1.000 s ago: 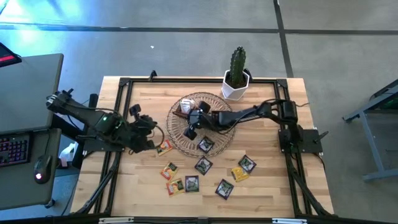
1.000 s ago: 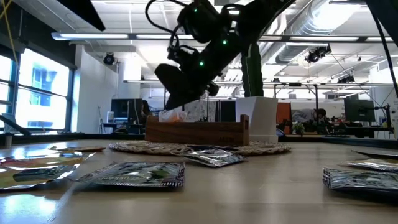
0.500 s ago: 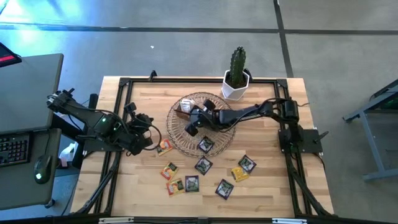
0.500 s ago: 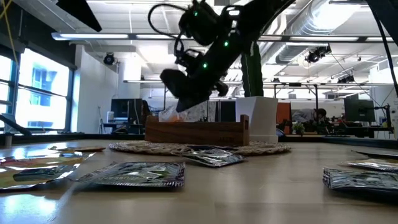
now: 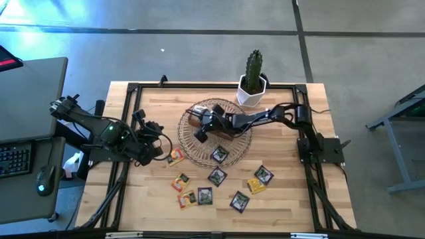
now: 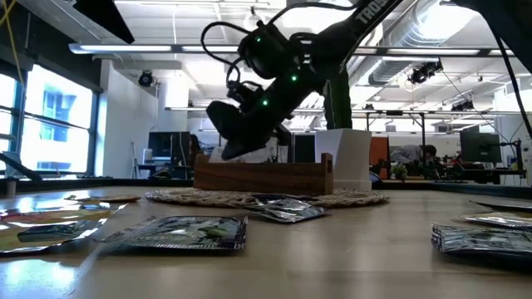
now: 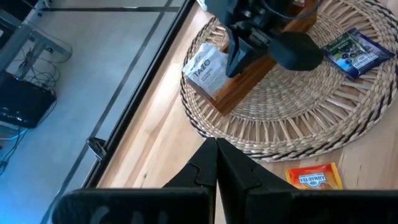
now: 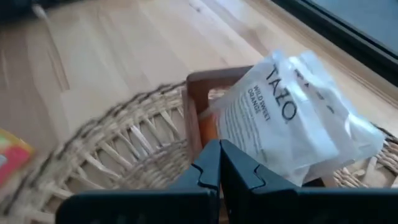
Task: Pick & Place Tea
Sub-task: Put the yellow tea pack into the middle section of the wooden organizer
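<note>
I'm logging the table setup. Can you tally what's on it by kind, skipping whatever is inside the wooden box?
Tea packets: 9
Wooden box: 1
Wicker mat: 1
Potted cactus: 1
Total: 12

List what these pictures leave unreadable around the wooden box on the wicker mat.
- Brown wooden compartment box: its inside is covered by the right gripper in the left wrist view and too small in the high view.
- White Tazo tea packet: its lower edge is hidden behind the gripper fingers in the right wrist view.
- Round wicker mat: seen edge-on in the low view.
</note>
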